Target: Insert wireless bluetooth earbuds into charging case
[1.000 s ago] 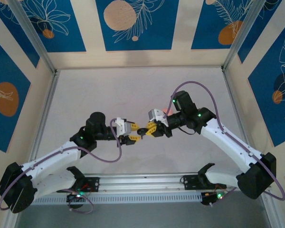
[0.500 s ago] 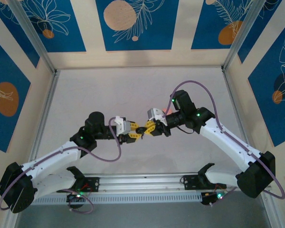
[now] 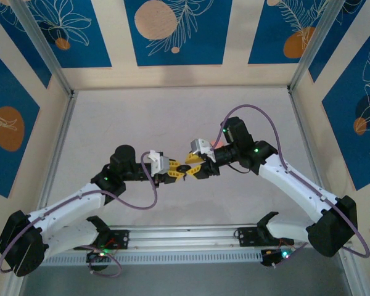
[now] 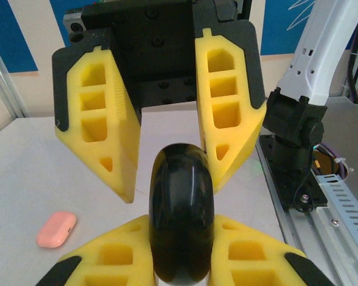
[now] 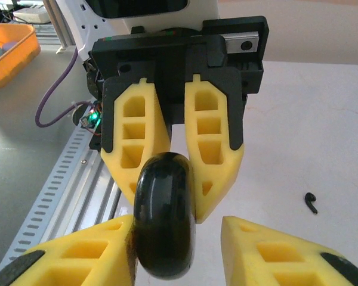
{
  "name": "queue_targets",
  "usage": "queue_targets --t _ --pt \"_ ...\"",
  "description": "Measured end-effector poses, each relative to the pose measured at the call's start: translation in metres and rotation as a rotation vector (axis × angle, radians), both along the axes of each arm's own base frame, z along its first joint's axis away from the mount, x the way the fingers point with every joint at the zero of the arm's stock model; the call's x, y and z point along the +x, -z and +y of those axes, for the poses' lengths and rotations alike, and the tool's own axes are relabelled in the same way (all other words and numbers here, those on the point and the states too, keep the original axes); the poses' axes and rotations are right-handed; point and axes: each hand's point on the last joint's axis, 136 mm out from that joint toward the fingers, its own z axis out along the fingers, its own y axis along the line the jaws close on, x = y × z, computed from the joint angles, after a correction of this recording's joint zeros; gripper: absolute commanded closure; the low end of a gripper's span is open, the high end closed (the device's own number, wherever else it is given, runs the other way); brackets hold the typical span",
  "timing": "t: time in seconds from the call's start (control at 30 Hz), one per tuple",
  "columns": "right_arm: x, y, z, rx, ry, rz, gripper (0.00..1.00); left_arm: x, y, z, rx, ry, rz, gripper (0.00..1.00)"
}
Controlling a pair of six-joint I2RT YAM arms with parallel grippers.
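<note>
The left gripper is clamping the black charging case in mid-air; the right gripper is standing slackened around it, one finger clear; a black earbud is lying on the table; a pink case is lying there too.

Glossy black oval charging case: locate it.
Top view: the black case hangs above the table's middle, clamped by the left gripper, facing the open right gripper.
</note>
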Motion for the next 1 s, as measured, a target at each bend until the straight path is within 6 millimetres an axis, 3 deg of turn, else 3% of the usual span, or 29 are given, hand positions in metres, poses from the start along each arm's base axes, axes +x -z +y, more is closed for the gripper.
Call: queue_targets --t 0.23,0.47,0.73,0.9,1.0 --pt "0.007 -0.008 -0.001 0.046 0.027 0.034 0.59 0.002 0.0 0.0 0.002 -0.014 -0.002 0.84" --pt "0.034 -0.025 -0.019 0.112 0.137 0.028 0.58 0.0 0.002 0.0 0.007 0.0 0.007 0.84" --pt "0.033 -0.029 -0.019 0.127 0.14 0.044 0.58 0.0 0.0 0.0 -0.01 0.0 -0.001 0.85" --pt "0.032 -0.034 -0.021 0.134 0.164 0.058 0.56 0.01 0.009 0.006 -0.026 -0.066 0.033 0.85" --pt "0.041 -0.032 -0.023 0.115 0.238 0.105 0.53 0.023 0.017 0.015 -0.035 -0.141 0.065 0.86"
